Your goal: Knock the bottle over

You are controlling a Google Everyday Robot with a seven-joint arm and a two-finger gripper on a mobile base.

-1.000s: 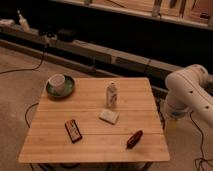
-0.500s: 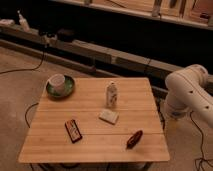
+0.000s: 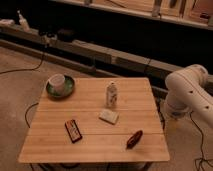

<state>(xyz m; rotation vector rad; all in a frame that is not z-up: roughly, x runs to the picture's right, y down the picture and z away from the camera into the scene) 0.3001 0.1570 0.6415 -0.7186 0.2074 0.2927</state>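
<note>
Seeing bottle (image 3: 112, 95) upright near middle of worktop (image 3: 90, 147), just behind pale block (image 3: 108, 116). Seeing arm (image 3: 187, 95) off right edge, apart from bottle. Cannot see gripper clearly; cannot tell its state.

My gripper is hard to make out. My arm (image 3: 187, 95) runs off the right edge, so only part of it shows. I can't read the bottle (image 3: 112, 94) label, and can't tell its cap from its neck. I can't tell what the pale block (image 3: 109, 116) is. Same for the reddish-brown object (image 3: 134, 139). The dark flat packet (image 3: 73, 131) has markings I can't make out. The table (image 3: 55, 147) legs are hidden under the top and cut off by the bottom edge. The items on the shelf (image 3: 150, 10) are cropped at the top edge.
</note>
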